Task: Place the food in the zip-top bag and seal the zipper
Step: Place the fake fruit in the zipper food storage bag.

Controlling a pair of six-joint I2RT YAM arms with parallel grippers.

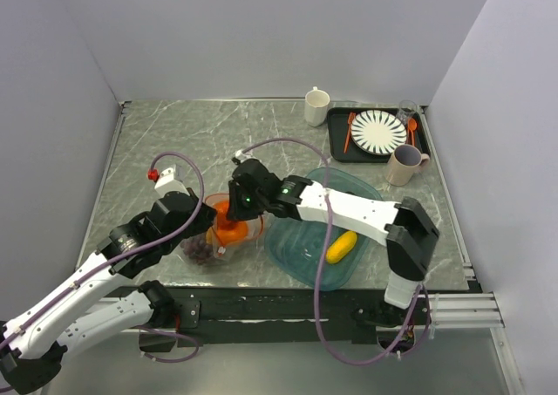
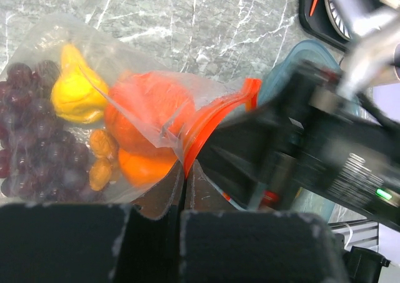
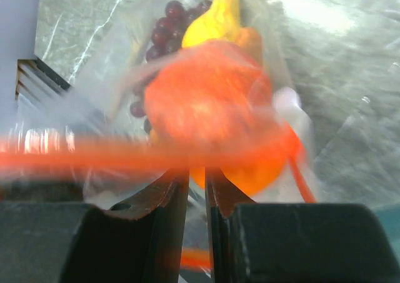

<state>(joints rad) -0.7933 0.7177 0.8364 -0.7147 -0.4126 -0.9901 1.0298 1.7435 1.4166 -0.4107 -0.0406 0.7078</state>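
Left claw (image 2: 182, 203) nips the bag (image 2: 44, 36) of fruit (image 2: 147, 111), right claw (image 3: 197, 180) narrow at its open mouth, at the table's (image 1: 174, 142) six-o'clock edge; open marble toward eleven.

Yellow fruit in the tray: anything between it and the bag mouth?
Yes. The right gripper sits at the bag mouth, slightly open, on the side facing the yellow fruit. The tray wall also lies between them.
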